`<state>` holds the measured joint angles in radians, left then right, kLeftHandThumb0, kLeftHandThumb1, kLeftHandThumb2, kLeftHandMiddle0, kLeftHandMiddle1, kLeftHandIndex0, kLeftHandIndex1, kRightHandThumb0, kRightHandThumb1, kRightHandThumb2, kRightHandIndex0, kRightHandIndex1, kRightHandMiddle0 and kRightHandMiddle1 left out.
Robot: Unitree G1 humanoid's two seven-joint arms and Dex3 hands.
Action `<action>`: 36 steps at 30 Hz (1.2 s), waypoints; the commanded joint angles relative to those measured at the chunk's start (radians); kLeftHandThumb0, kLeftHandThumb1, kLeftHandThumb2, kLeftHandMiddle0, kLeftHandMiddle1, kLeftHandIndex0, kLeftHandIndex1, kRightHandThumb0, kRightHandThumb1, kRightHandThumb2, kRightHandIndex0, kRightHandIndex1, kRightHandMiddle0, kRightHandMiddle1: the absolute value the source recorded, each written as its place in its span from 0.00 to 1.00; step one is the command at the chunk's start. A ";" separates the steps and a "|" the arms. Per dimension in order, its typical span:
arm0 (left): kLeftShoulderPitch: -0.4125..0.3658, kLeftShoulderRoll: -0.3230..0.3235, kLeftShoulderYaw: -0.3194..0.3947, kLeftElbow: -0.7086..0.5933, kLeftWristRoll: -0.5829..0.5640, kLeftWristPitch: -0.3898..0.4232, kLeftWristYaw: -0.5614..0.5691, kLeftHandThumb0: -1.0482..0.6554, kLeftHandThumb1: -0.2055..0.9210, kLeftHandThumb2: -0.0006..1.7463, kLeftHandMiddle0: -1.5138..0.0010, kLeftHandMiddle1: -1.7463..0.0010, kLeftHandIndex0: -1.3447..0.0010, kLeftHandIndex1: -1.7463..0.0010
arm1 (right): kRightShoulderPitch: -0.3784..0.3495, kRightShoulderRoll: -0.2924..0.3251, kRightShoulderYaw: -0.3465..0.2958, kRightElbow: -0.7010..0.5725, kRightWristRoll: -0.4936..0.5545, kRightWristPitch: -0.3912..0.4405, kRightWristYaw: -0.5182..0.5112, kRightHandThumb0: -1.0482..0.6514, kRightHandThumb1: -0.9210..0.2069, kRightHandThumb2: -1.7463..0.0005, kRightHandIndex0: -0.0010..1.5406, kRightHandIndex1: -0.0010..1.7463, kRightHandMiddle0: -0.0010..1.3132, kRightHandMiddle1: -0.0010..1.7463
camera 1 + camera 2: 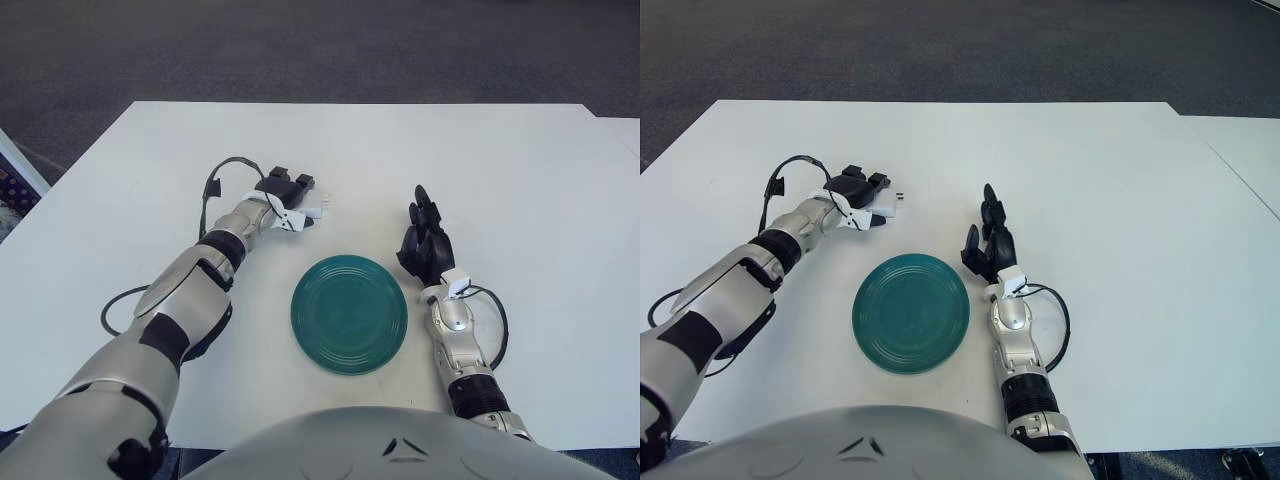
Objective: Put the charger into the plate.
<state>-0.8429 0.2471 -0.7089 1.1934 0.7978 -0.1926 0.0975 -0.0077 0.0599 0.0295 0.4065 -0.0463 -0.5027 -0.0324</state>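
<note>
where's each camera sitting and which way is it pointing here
Left eye view: on the robot's head, looking forward and down at the white table; shows both arms, the left hand at the charger, the right hand right of the green plate, and the torso at the bottom edge.
Right eye view: same head, slightly to the right, same aim; same body parts.
Shared: table, plate, charger, both hands.
</note>
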 commanded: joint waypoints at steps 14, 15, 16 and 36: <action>0.092 -0.081 0.074 0.116 -0.058 0.080 0.141 0.57 0.47 0.72 0.60 0.08 0.63 0.01 | 0.136 -0.052 -0.041 0.038 0.038 -0.029 0.050 0.05 0.00 0.47 0.00 0.00 0.01 0.03; 0.093 -0.085 0.079 0.114 -0.062 0.081 0.150 0.59 0.45 0.73 0.58 0.09 0.63 0.00 | 0.137 -0.052 -0.043 0.036 0.039 -0.028 0.051 0.06 0.00 0.47 0.00 0.00 0.01 0.03; 0.094 -0.086 0.081 0.114 -0.063 0.081 0.153 0.60 0.43 0.75 0.57 0.09 0.63 0.00 | 0.137 -0.052 -0.043 0.035 0.040 -0.027 0.052 0.06 0.00 0.47 0.00 0.00 0.01 0.03; 0.044 0.069 0.238 -0.253 -0.195 -0.051 0.064 0.61 0.39 0.81 0.56 0.01 0.66 0.00 | 0.134 -0.047 -0.046 0.061 0.046 -0.073 0.086 0.05 0.00 0.46 0.00 0.00 0.00 0.04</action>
<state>-0.8050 0.2514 -0.5156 1.0962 0.6322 -0.2307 0.2085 0.0291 0.0408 0.0002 0.3632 -0.0083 -0.5381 0.0409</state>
